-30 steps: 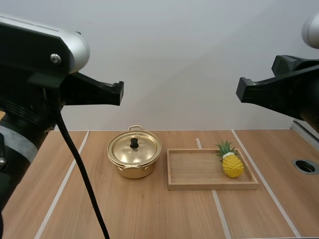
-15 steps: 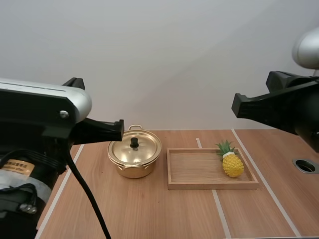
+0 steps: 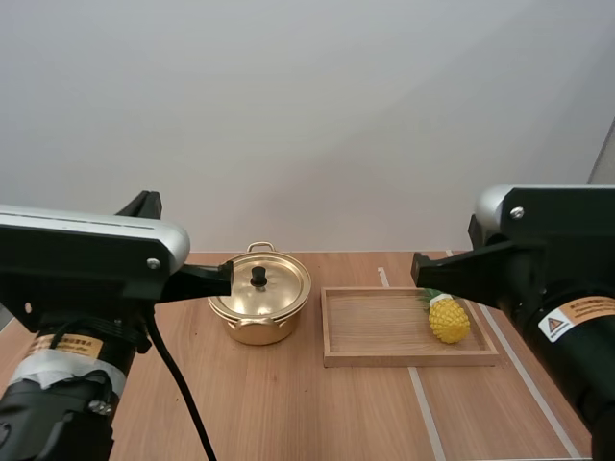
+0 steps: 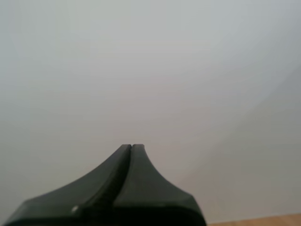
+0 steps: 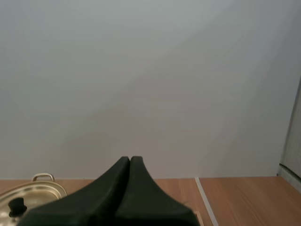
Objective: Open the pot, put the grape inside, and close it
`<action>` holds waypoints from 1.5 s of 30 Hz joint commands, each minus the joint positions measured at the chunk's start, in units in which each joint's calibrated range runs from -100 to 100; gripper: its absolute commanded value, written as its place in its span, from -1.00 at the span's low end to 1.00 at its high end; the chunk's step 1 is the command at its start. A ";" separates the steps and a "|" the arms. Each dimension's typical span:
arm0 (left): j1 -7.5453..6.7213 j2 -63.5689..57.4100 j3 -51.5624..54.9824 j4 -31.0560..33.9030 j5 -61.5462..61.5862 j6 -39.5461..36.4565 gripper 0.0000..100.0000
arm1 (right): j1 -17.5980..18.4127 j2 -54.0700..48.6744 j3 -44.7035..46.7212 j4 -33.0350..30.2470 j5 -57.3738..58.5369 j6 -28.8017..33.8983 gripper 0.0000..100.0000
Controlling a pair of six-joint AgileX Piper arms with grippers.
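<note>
left of centre in the high view, a round golden metal pot (image 3: 252,329) sits on the pale wooden table (image 3: 288,413). its golden lid (image 3: 281,286) is on, and a small black knob (image 3: 258,277) stands up from the middle of the lid. just right of the pot lies a shallow rectangular wooden tray (image 3: 404,357). at the tray's right end rests a yellow toy pineapple with a green crown (image 3: 449,319). no grape can be seen, and the pineapple is not the fruit meant for the pot.

the left gripper (image 3: 227,277) reaches in from the left edge, its tip overlapping the pot's left rim in the picture. how high above the pot it is cannot be told. in the left wrist view its fingers (image 4: 108,183) lie pressed together as one dark wedge, holding nothing. the right gripper (image 3: 417,268) comes in from the right edge, its tip lying over the pineapple's crown in the picture. its fingers (image 5: 113,188) are likewise together and empty, with the pot and lid beyond them.

the opening step seems not yet begun, since the lid is on and nothing is held. the next move calls for one gripper to tilt down, spread its fingers, centre over the knob and pinch it. the knob is small, so the alignment must be careful before the lid is lifted straight up.
</note>
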 commanded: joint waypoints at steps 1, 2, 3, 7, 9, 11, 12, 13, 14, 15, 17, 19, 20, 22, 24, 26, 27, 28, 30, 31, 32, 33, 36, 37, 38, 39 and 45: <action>-0.13 -0.24 4.07 2.42 -1.07 1.78 -1.00 | -0.17 -0.41 4.26 -0.54 -1.60 -0.79 -1.00; -0.13 -0.24 5.42 3.76 -1.07 2.48 -1.00 | -0.17 -0.41 4.93 0.03 -1.60 -0.79 -1.00; -0.13 -0.24 6.57 5.20 -0.45 2.69 -1.00 | -0.17 -0.41 5.44 0.41 -1.60 -0.79 -1.00; -0.13 -0.24 8.14 11.23 9.38 2.77 -1.00 | -0.17 -0.41 6.71 -2.37 -1.95 -0.79 -1.00; -0.13 -0.24 8.14 11.29 14.20 2.77 -1.00 | -0.17 -0.41 7.75 -2.37 -4.18 -0.79 -1.00; -0.13 -0.24 8.14 11.29 17.65 2.61 -1.00 | -0.17 -0.41 9.42 -2.37 -4.95 -0.79 -1.00; -0.13 -0.24 8.14 11.29 18.91 2.02 -1.00 | -0.17 -0.41 10.38 -2.37 -4.95 -0.79 -1.00; -0.13 -0.24 8.14 11.29 19.36 1.52 -1.00 | -0.17 -0.41 11.24 -2.37 -4.95 -0.79 -1.00; -0.13 -0.24 8.14 11.29 19.42 0.67 -1.00 | -0.17 -0.41 12.40 -2.37 -4.95 -0.79 -1.00; -0.13 -0.24 8.14 11.29 19.42 -0.22 -1.00 | -0.17 -0.41 13.60 -2.37 -4.95 -0.79 -1.00; -0.13 -0.24 8.14 11.29 19.42 -1.31 -1.00 | -0.17 -0.41 15.86 -3.76 -4.95 -0.79 -1.00; -0.13 -0.24 8.14 11.29 20.20 -3.30 -1.00 | -0.17 -0.41 17.40 -5.92 -4.95 -0.79 -1.00; -0.13 -0.24 8.14 11.29 21.60 -4.20 -1.00 | -0.17 -0.41 18.09 -7.07 -4.95 -0.79 -1.00; -0.13 -0.24 8.95 11.29 23.69 -7.06 -1.00 | -0.17 -0.41 19.16 -8.57 -4.79 -0.79 -1.00; -0.13 -0.24 10.59 11.41 23.69 -8.06 -1.00 | -0.17 -0.41 19.94 -8.73 -4.17 -0.66 -1.00; -0.13 -0.24 12.60 11.91 23.69 -8.06 -1.00 | -0.17 -0.41 20.17 -8.62 -2.96 -0.31 -1.00; -0.13 -0.24 13.66 12.50 23.69 -8.06 -1.00 | -0.17 -0.41 20.17 -8.18 -2.54 -0.31 -1.00; -0.13 -0.24 14.49 13.63 23.89 -8.06 -1.00 | -0.17 -0.41 20.17 -7.84 -2.54 -0.31 -1.00; -0.13 -0.24 14.76 16.78 23.89 -7.54 -1.00 | -0.17 -0.41 20.17 -7.29 -2.54 -0.31 -1.00; -0.13 -0.24 14.61 17.90 22.84 -7.54 -1.00 | -0.17 -0.41 20.17 -7.29 -2.54 -0.31 -1.00; -0.13 -0.24 14.61 18.02 21.79 -7.54 -1.00 | -0.17 -0.41 20.17 -7.29 -2.54 -0.31 -1.00; -0.13 -0.24 14.61 18.02 20.81 -7.54 -1.00 | -0.17 -0.41 20.17 -7.29 -2.54 -0.31 -1.00; -0.13 -0.24 14.61 18.02 20.62 -7.64 -1.00 | -0.17 -0.41 20.17 -7.29 -2.54 -0.31 -1.00; -0.13 -0.24 14.61 18.02 20.62 -7.64 -1.00 | -0.17 -0.41 20.17 -7.29 -2.54 -0.31 -1.00; -0.13 -0.24 14.61 18.02 20.62 -7.64 -1.00 | -0.17 -0.41 20.17 -7.29 -2.54 -0.31 -1.00; -0.13 -0.24 14.61 18.02 20.62 -7.64 -1.00 | -0.17 -0.41 20.17 -7.29 -2.54 -0.31 -1.00; -0.13 -0.24 14.73 18.02 20.79 -7.64 -1.00 | -0.17 -0.41 20.58 -6.96 -2.73 -0.31 -1.00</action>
